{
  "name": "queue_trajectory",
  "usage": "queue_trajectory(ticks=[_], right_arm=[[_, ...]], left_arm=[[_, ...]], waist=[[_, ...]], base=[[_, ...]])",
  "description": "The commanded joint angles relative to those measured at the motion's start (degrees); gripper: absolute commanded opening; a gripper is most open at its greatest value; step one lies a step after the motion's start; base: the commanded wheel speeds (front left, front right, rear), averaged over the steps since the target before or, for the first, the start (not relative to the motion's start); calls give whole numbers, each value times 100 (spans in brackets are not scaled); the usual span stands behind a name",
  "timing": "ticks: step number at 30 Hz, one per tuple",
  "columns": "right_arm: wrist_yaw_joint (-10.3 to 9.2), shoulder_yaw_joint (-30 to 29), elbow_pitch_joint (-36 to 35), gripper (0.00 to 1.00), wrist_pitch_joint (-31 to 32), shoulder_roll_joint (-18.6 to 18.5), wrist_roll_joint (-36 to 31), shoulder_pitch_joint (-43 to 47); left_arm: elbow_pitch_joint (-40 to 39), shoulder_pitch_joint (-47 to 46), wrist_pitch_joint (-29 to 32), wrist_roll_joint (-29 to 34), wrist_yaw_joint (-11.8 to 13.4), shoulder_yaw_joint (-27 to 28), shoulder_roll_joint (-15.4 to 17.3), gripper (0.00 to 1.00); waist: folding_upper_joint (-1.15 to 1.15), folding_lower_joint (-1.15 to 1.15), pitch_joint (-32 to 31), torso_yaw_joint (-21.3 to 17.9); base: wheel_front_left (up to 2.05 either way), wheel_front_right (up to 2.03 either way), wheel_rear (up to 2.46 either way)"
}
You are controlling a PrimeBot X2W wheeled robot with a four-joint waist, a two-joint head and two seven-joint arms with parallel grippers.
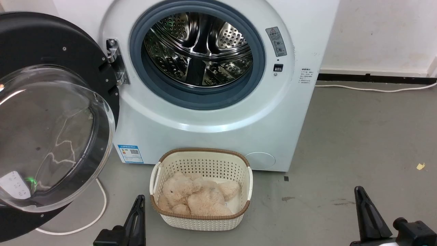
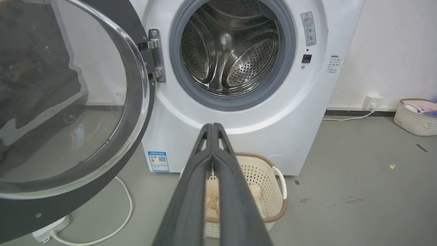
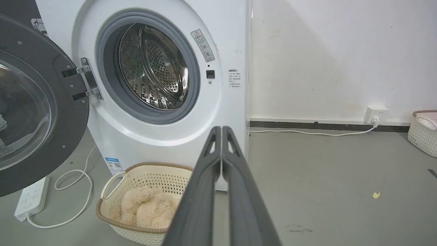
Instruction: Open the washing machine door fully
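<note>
The washing machine door (image 1: pixel 51 136) is swung wide to the left, its black rim and clear domed glass facing me; it hangs from a metal hinge (image 1: pixel 116 61). It also appears at the left of the left wrist view as the door (image 2: pixel 68 102) and in the right wrist view as the door (image 3: pixel 30 109). The steel drum mouth (image 1: pixel 198 51) stands uncovered. My left gripper (image 1: pixel 139 199) is low at the bottom, shut and empty, right of the door and apart from it. My right gripper (image 1: pixel 358 190) sits at the lower right, shut on nothing.
A cream basket (image 1: pixel 205 162) holding a beige plush toy (image 1: pixel 196 196) stands on the floor before the machine, between my grippers. A white cable (image 1: pixel 99 208) and power strip (image 3: pixel 29 198) lie under the door. Another basket (image 2: pixel 416 118) sits by the right wall.
</note>
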Motion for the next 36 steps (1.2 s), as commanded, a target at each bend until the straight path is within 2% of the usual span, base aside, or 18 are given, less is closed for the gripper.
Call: queue_trajectory(ticks=[1, 36], right_arm=[[0, 6, -6, 0, 33, 1, -18, -17], [1, 68, -69, 0, 433, 7, -214, -199]], left_arm=[[-6, -15, 35, 35, -26, 29, -21, 0], [-68, -174, 432, 411, -324, 423, -273, 0]], waist=[[0, 0, 5, -1], [0, 0, 73, -15]], base=[[0, 0, 0], [0, 0, 0]])
